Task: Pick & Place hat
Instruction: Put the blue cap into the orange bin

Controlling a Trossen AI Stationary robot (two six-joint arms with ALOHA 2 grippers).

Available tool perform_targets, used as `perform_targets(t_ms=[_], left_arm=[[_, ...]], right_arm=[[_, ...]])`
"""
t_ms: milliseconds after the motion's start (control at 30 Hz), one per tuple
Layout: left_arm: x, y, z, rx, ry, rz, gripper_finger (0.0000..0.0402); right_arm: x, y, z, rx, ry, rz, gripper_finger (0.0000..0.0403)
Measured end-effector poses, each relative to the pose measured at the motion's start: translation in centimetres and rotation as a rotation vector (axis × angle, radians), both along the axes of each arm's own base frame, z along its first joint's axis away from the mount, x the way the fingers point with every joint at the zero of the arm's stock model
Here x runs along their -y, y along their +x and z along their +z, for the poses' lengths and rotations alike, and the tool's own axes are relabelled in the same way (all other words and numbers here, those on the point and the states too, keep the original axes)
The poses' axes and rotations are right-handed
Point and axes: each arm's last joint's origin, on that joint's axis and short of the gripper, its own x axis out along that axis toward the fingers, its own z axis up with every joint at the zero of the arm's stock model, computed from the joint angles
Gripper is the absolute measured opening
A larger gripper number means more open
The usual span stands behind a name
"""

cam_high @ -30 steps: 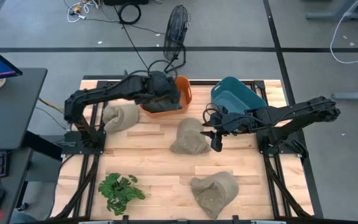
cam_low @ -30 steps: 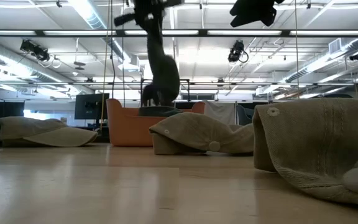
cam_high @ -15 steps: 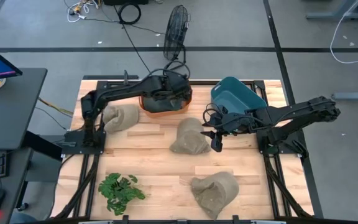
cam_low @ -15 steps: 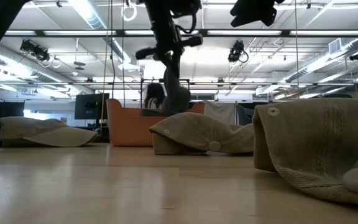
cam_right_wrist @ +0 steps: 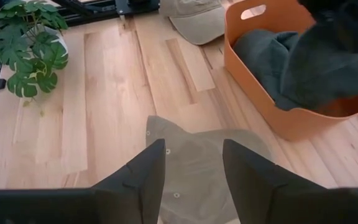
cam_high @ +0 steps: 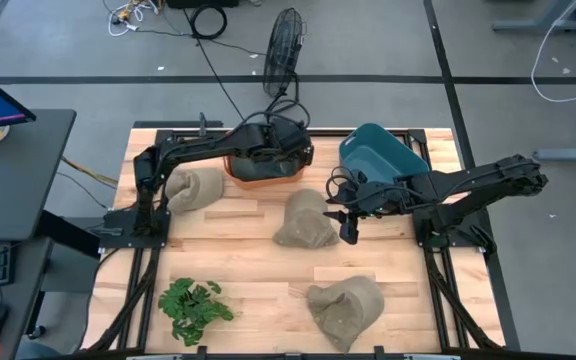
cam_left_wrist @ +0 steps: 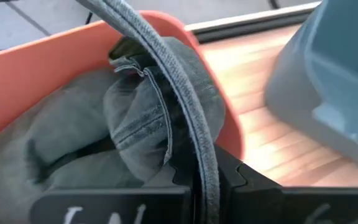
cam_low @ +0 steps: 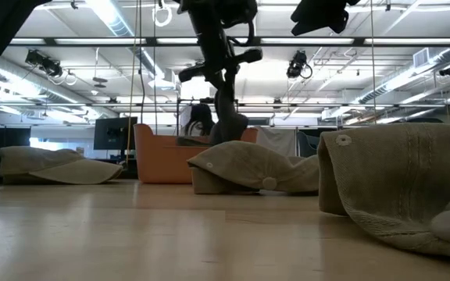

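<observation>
A dark grey hat [cam_left_wrist: 135, 118] is in my left gripper [cam_left_wrist: 205, 180], which is shut on it over the orange bin [cam_high: 243, 172] at the table's far side. In the low view the grey hat [cam_low: 229, 125] hangs down behind the bin's wall [cam_low: 162, 152]. My right gripper [cam_right_wrist: 191, 177] is open and hovers high over the table, near a tan hat [cam_right_wrist: 197, 152] lying mid-table [cam_high: 306, 220], touching nothing. Two more tan hats rest flat on the table, one at the left [cam_high: 196, 187] and one near the front [cam_high: 346, 308]. My left gripper pinches the grey hat's curved brim edge [cam_left_wrist: 199, 146] between its two fingers, which lie across the edge. It comes from above, slanting toward the bin. The hat's crown [cam_left_wrist: 79, 143] lies inside the orange bin, against its wall.
A teal bin [cam_high: 383, 155] stands right of the orange bin, close to my right arm. A potted plant [cam_high: 196, 305] sits at the near left corner. A fan [cam_high: 283, 50] stands on the floor beyond the far edge. Bare wood lies between the hats.
My left gripper has swung toward the table's right across the orange bin and come down, still shut on the grey hat. The hat hung tall above the bin before; it has sunk so that its crown lies inside.
</observation>
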Motion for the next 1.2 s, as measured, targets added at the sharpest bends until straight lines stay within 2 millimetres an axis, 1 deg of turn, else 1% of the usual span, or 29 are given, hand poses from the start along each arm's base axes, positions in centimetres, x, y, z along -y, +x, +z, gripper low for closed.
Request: perform_targets(t_ms=[200, 300, 467, 667, 800, 900, 1000, 1133, 1200], left_arm=[[0.5, -1.5, -0.7, -0.173, -0.049, -0.003, 0.0026], [0.6, -2.0, -0.8, -0.232, -0.067, 0.003, 0.0037], [0.7, -2.1, -0.9, -0.252, -0.063, -0.02, 0.0069], [1.0, -2.5, -0.3, -0.294, -0.074, -0.025, 0.0118], [1.6, -3.2, 0.9, -0.358, -0.074, -0.031, 0.0139], [2.0, -3.6, 2.0, -0.4, -0.035, -0.026, 0.0143], [2.2, -4.0, 3.3, -0.411, -0.014, -0.023, 0.014], [2.3, -4.0, 3.9, -0.395, -0.005, -0.022, 0.0128], [2.2, -3.9, 4.0, -0.378, 0.01, -0.02, 0.0118]], right_arm=[[0.0, 0.0, 0.0, -0.005, -0.001, 0.0, 0.0164], [0.1, 0.0, 0.0, -0.006, -0.005, 0.0, 0.0164], [0.1, 0.0, 0.0, -0.006, -0.006, 0.001, 0.0164], [0.1, 0.0, 0.0, -0.005, -0.003, 0.0, 0.0164], [0.1, 0.0, 0.0, -0.004, 0.0, -0.003, 0.0164], [0.1, 0.0, 0.0, 0.003, -0.006, 0.002, 0.0164], [0.1, 0.2, 0.2, 0.028, -0.018, 0.012, 0.0164], [0.4, 0.5, 0.6, 0.071, -0.033, -0.003, 0.016], [0.7, 0.5, 0.6, 0.068, -0.055, -0.017, 0.0148]])
